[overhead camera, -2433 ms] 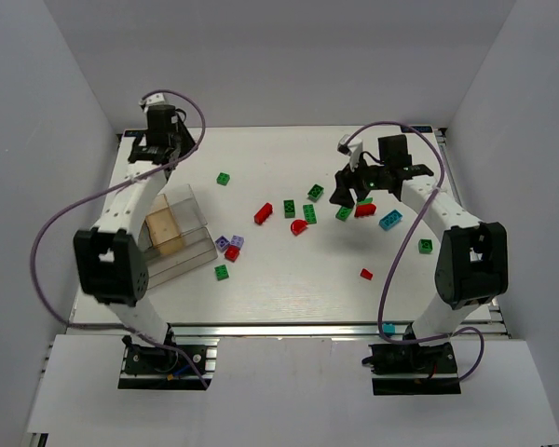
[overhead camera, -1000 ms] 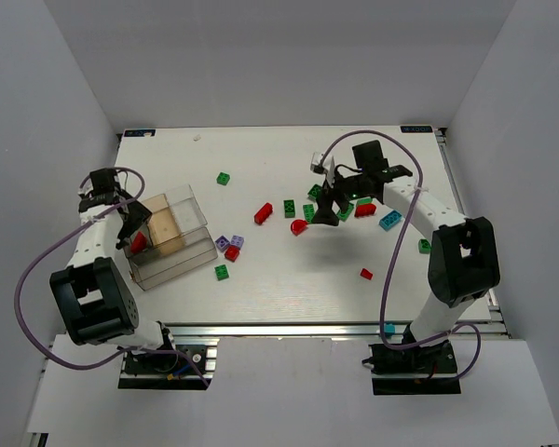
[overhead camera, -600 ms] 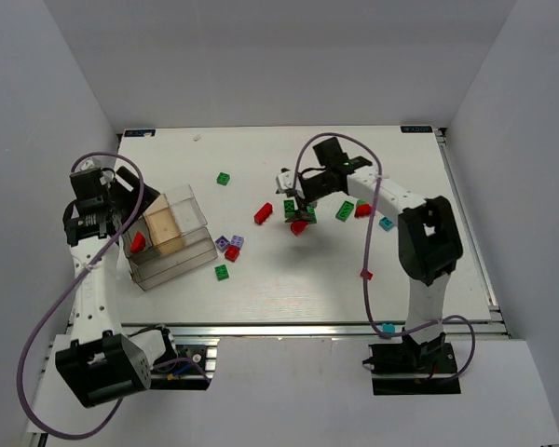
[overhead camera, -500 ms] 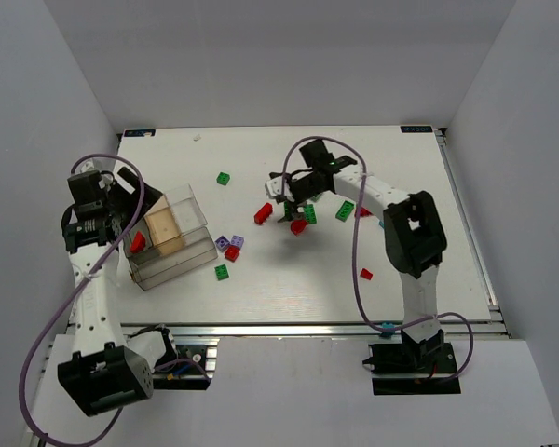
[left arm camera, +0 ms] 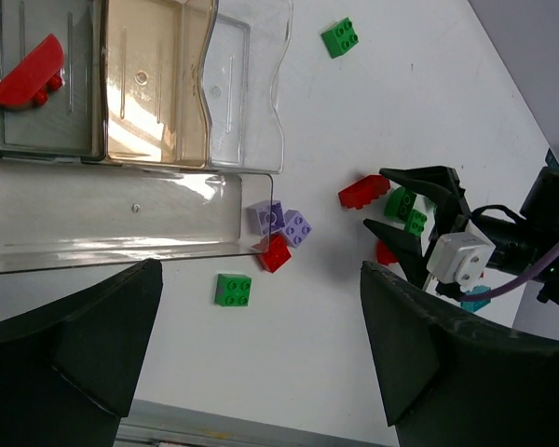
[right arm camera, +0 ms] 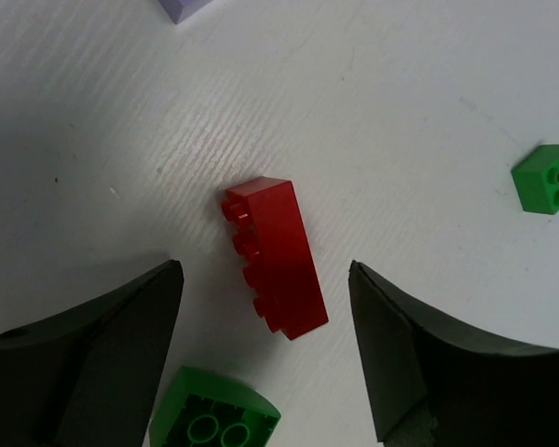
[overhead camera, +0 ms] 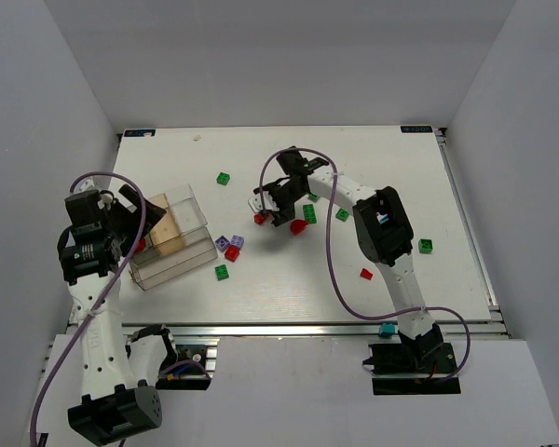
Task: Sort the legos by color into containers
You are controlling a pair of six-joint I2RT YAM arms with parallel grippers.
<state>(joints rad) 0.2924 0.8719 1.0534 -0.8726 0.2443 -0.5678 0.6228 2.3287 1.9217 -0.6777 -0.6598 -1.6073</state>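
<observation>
The left gripper [left arm camera: 261, 279] hangs above the container [left arm camera: 130, 209] at the table's [overhead camera: 289, 289] 9 o'clock side. Its jaws are spread wide and hold nothing. A red rounded piece [left arm camera: 23, 73] lies in the end compartment.

Near the table's middle, the right gripper [right arm camera: 264, 270] stands over a long red brick [right arm camera: 275, 270]. Its jaws are open, one finger on each long side and neither touching the brick.

The step in hand looks like picking up this brick for the red compartment. In the wrist view the brick runs from 11 to 5 o'clock, slightly askew to the fingers, so a small wrist turn would let the pads meet its flat sides squarely. A green brick [right arm camera: 214, 419] sits just beside its 5 o'clock end, close to one finger, so come straight down to avoid nudging it. How low the fingertips are is hard to judge.
</observation>
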